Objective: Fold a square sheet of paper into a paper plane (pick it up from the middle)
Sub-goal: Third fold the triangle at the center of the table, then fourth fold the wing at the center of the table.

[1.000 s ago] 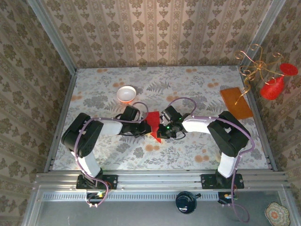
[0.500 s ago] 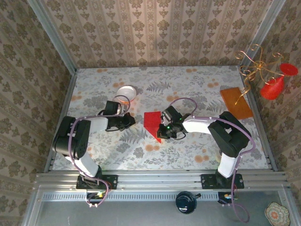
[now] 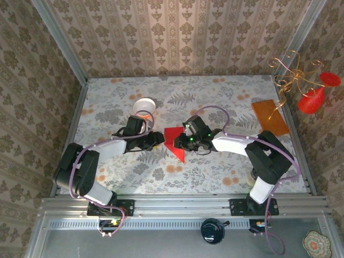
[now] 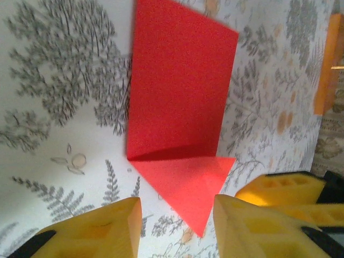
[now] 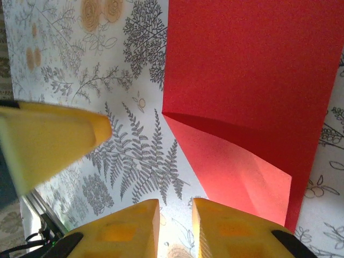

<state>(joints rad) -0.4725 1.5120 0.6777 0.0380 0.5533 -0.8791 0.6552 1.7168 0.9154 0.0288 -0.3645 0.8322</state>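
Observation:
The red square sheet of paper (image 3: 174, 140) lies partly folded on the flowered table, a rectangle (image 4: 180, 80) with a triangular flap (image 4: 188, 180) ending in a sharp tip; it is the paper plane in its half-made state. My left gripper (image 3: 157, 141) sits just left of it, open, its yellow fingers (image 4: 110, 228) either side of the flap's tip without touching it. My right gripper (image 3: 184, 141) hovers at the paper's right edge with a narrow empty gap (image 5: 176, 228); the flap (image 5: 236, 172) lies just beyond one finger.
A small white bowl (image 3: 144, 106) stands behind the left arm. An orange-brown board (image 3: 270, 117) lies at the right back, with a red and gold ornament (image 3: 312, 97) above it. Walls close the table on three sides.
Both grippers were shut at the paper. The left one swung away left, came back toward the paper and opened. The right one opened a little and shifted slightly up-left.

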